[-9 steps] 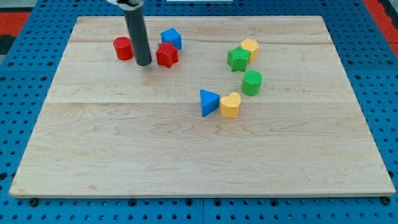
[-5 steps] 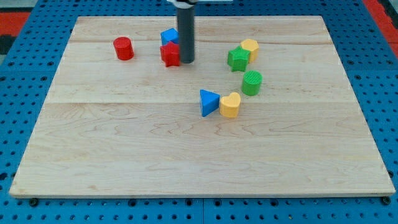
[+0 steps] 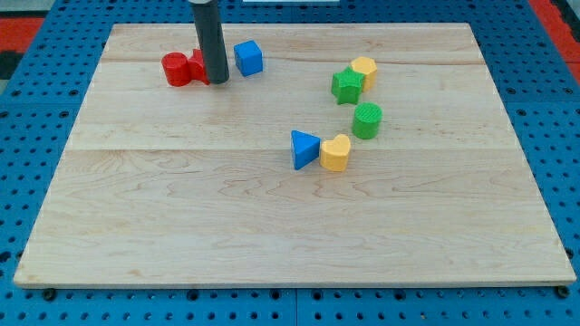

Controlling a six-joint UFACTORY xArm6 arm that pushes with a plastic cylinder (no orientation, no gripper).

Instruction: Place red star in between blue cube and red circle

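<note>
— Jaws: none on this rig. Just a dark rod, holding nothing; the tip (image 3: 217, 81) sits on the wooden board (image 3: 290, 217) near the view's top left.

— Where's the red star (image 3: 198, 66)?

— Mostly hidden behind the rod. It shows on the tip's left, pressed against the red circle (image 3: 176, 69), or so close I can't see a gap. The blue cube (image 3: 248, 58) stands apart, to the right of the rod.

— So is it between them?

— Along the line, yes, but crowded onto the circle's side. I'd judge it wants nudging back toward the cube.

— How will it handle?

— Looks like a small, hard, light piece on smooth wood; should slide easily. No taking hold, only pushing. The points may make it spin if struck off-centre, so contact should be square on its left flank, though the circle blocks that side.

— Other blocks?

— Green star (image 3: 346, 87), yellow block (image 3: 364, 69), green cylinder (image 3: 367, 119), blue triangle (image 3: 304, 148), yellow heart (image 3: 335, 153), all well clear.
</note>
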